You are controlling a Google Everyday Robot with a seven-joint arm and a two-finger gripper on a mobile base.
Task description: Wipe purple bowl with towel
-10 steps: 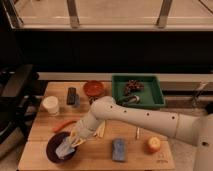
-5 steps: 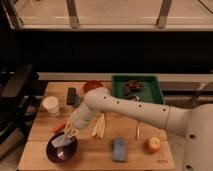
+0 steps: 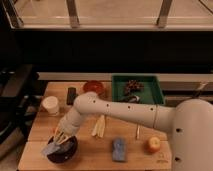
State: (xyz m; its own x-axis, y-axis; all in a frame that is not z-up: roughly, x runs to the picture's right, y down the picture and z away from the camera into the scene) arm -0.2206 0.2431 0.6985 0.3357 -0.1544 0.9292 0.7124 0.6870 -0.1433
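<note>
The purple bowl (image 3: pixel 64 151) sits near the front left of the wooden table (image 3: pixel 85 160). The pale grey-blue towel (image 3: pixel 51 148) lies over the bowl's left rim and hangs from my gripper (image 3: pixel 61 138), which is shut on it just above the bowl's inside. The white arm (image 3: pixel 115 109) reaches across the table from the right down to the bowl. Part of the bowl's inside is hidden by the towel and the fingers.
A white cup (image 3: pixel 50 105) and a dark block (image 3: pixel 71 95) stand at the back left, a red-orange bowl (image 3: pixel 93 88) behind the arm. A green tray (image 3: pixel 137 89) holds dark items. A blue sponge (image 3: pixel 119 149), an apple (image 3: pixel 153 144) and pale sticks (image 3: pixel 99 126) lie to the right.
The gripper with the towel has swept leftward over the bowl, and the towel now drapes over the bowl's left rim. The arm's elbow has swung to the left with it.
</note>
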